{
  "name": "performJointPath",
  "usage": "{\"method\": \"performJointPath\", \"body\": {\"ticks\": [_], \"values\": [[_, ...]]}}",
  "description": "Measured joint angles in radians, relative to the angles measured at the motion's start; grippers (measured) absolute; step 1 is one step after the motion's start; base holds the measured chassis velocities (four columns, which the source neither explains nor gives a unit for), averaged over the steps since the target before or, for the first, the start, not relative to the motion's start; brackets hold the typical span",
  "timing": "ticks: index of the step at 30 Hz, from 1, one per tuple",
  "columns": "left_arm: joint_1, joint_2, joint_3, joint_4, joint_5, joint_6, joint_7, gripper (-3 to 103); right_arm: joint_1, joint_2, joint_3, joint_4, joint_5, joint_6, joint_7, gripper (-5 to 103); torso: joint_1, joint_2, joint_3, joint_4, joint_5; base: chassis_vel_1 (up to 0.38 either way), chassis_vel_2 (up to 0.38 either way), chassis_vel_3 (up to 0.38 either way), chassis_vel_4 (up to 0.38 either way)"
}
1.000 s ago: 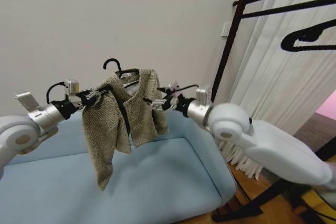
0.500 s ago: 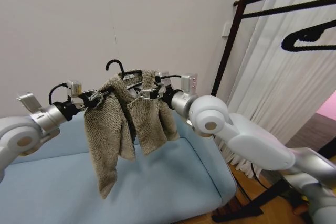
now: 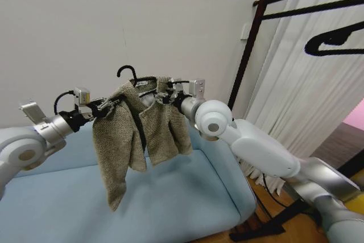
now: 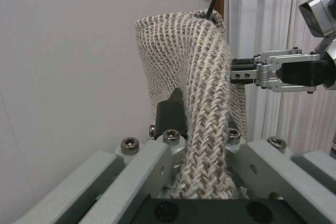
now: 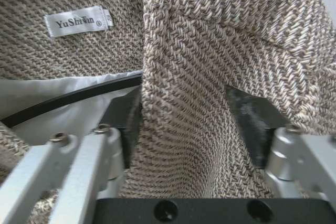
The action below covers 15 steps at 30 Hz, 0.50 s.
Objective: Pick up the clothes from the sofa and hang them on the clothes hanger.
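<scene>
While the one cardigan (image 3: 142,132) hangs in the air above the sofa (image 3: 187,197), one gripper holds it up, at one shoulder. The left gripper (image 3: 107,106) is clenched on the knit at the shoulder on the robot's left. In the left wrist view the fabric runs up between its fingers (image 4: 170,111), so the left gripper (image 4: 202,124) grasps the cardigan (image 4: 199,51). The right gripper (image 3: 166,98) is still closing on the other shoulder, just beside the collar. In its own wrist view the right gripper (image 5: 191,124) has two dark pads (image 5: 251,124) standing apart on either side of a fold of the cardigan (image 5: 210,51). One white label (image 5: 76,22) shows inside the neck. From the left wrist the right gripper (image 4: 236,71) reaches in against the far edge of the knit.

One black hanger (image 3: 126,72) sits inside the cardigan, its hook rising free above the collar, touching nothing. Its bar (image 5: 68,100) curves beneath the label. One sleeve dangles lowest on the robot's left, its cuff clear of the seat.

To the robot's right stands one black rack (image 3: 247,49) with two bars at the top, well apart from the cardigan. One spare hanger (image 3: 335,37) hangs there, before a white curtain (image 3: 301,101).
</scene>
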<state>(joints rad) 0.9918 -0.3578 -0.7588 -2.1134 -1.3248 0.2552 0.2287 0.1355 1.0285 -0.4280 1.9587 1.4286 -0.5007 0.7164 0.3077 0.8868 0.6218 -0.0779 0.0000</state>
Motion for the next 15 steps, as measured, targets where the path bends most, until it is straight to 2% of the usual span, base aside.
{"method": "performJointPath", "body": {"ticks": [2,5,6,8,11,14,15], "values": [[0.0,-0.001,0.0,-0.002,0.0,0.0,0.0,5,0.0,0.002,-0.001,-0.004,-0.003,0.0,-0.001,48,0.0,0.0,0.0,0.0,0.0,0.0,0.0,0.0,0.0],[0.0,-0.004,-0.001,-0.006,0.001,0.0,0.004,5,0.0,0.009,-0.004,-0.019,-0.017,0.001,-0.003,32,0.0,0.0,0.0,0.0,0.0,0.0,0.0,0.0,0.0],[0.0,-0.004,-0.001,-0.006,0.001,0.0,0.004,5,0.0,0.009,-0.004,-0.019,-0.017,0.001,-0.003,32,0.0,0.0,0.0,0.0,0.0,0.0,0.0,0.0,0.0],[0.0,-0.005,-0.002,-0.006,0.002,0.0,0.006,5,0.0,0.01,-0.007,-0.024,-0.028,0.001,-0.002,21,0.0,0.0,0.0,0.0001,0.0,0.0,0.0,0.0,0.0],[0.0,-0.006,-0.002,-0.006,0.002,0.001,0.009,5,0.0,0.009,-0.009,-0.025,-0.04,0.003,-0.002,15,0.0,0.0,0.0,0.0001,0.0,0.0,0.0,0.0,0.0],[0.003,-0.011,-0.002,-0.004,0.008,0.002,0.011,5,0.001,0.006,-0.006,-0.022,-0.064,0.01,-0.003,2,0.0,0.0,0.0,0.0,0.0,0.0,0.0,0.0,0.0],[0.003,-0.011,-0.002,-0.004,0.008,0.002,0.011,5,0.001,0.006,-0.006,-0.022,-0.064,0.01,-0.003,2,0.0,0.0,0.0,0.0,0.0,0.0,0.0,0.0,0.0]]}}
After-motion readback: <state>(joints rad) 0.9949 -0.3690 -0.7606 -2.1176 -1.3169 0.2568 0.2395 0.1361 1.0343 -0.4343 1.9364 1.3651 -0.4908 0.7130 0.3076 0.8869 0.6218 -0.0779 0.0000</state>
